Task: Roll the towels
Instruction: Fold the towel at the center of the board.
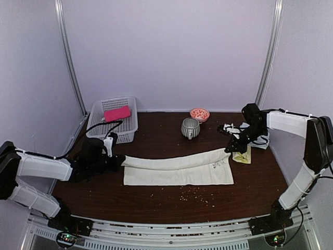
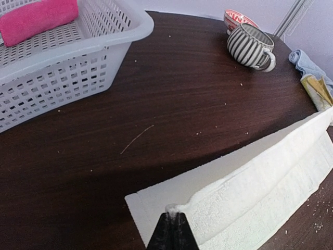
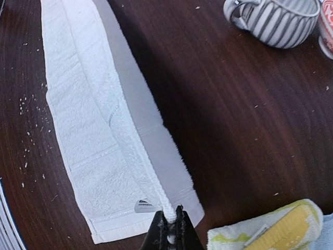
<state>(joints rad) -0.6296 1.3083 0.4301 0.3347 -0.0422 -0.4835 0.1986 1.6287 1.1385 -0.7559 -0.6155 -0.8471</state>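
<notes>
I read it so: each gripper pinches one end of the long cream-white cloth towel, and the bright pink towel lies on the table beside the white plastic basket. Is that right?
Not quite. The bright pink towel lies inside the white plastic basket, not on the table beside it; the top external view shows this. The rest holds.

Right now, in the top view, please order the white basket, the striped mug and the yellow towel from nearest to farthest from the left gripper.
1. white basket, just behind the left gripper holding the cream towel, far left.
2. striped mug, middle of the back.
3. yellow towel, right side.
</notes>
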